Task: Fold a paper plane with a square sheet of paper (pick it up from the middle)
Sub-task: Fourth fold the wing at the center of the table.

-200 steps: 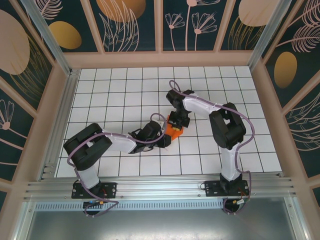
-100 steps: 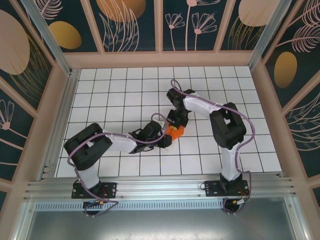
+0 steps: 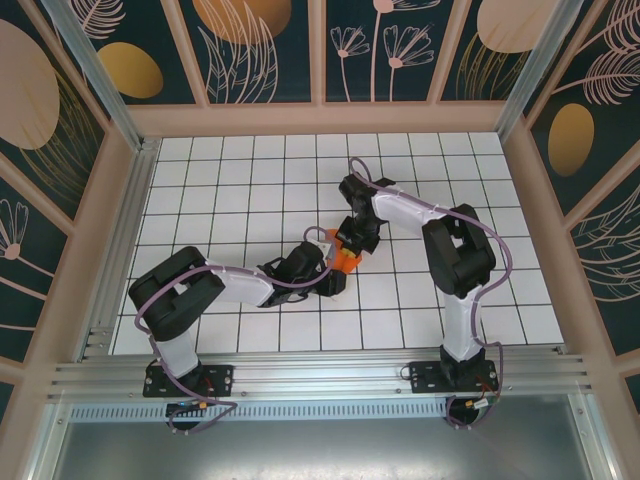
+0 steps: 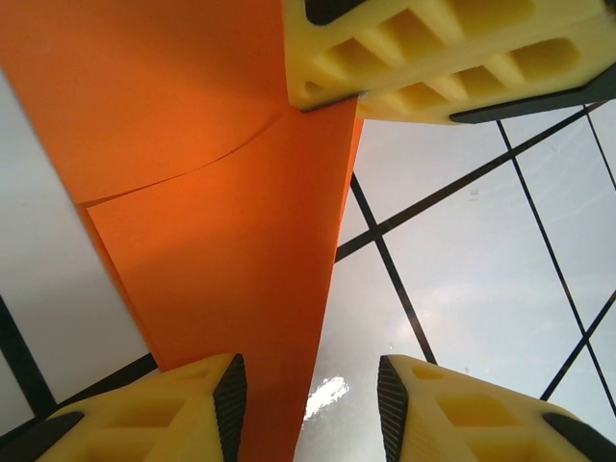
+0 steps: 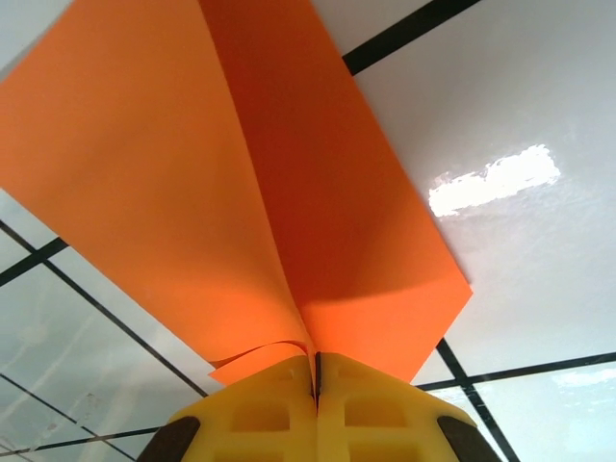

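Since a second ago the right gripper (image 5: 316,371) has swung the folded orange sheet of paper (image 5: 241,183) slightly aside, and the left gripper (image 4: 310,409) has widened. Right jaws pinch the sheet, pressed together. Left jaws stand spread just beside the right gripper, the sheet's edge between them. Probably best to keep that pinch firm and close the left squarely on the crease.

Our left gripper (image 4: 308,409) has its jaws apart. Just ahead of them, our right gripper (image 5: 316,375) is pinched tight on the orange paper (image 5: 241,192).
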Robot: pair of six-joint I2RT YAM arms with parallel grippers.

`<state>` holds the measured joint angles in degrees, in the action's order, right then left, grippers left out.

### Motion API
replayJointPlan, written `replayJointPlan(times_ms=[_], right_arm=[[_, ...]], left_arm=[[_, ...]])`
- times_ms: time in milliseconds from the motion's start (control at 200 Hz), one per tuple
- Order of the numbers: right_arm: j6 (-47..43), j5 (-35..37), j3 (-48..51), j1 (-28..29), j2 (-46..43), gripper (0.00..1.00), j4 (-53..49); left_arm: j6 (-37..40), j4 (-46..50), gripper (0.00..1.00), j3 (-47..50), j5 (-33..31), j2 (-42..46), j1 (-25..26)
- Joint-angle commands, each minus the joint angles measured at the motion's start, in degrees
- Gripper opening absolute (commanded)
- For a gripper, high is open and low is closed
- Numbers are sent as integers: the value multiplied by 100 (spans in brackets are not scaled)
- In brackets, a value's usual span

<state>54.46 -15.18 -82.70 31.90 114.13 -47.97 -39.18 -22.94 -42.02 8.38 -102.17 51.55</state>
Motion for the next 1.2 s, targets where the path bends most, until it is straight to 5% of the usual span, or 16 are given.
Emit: replayJointPlan(times_ms=[0, 540, 801, 1036, 1196], right_arm=[[164, -207, 72, -25, -318, 0, 63], [205, -460, 228, -24, -389, 0, 269], [39, -405, 158, -218, -496, 16, 322], [-696, -142, 305, -492, -946, 52, 694], [-1300, -267, 1096, -749, -1446, 55, 1687]], left_arm=[[77, 343, 42, -110, -159, -214, 26], [147, 702, 20, -218, -571, -254, 27], [196, 591, 8, -127, -557, -174, 25], [251, 171, 6, 107, -337, -71, 20], [303, -312, 4, 379, 14, 88, 13]])
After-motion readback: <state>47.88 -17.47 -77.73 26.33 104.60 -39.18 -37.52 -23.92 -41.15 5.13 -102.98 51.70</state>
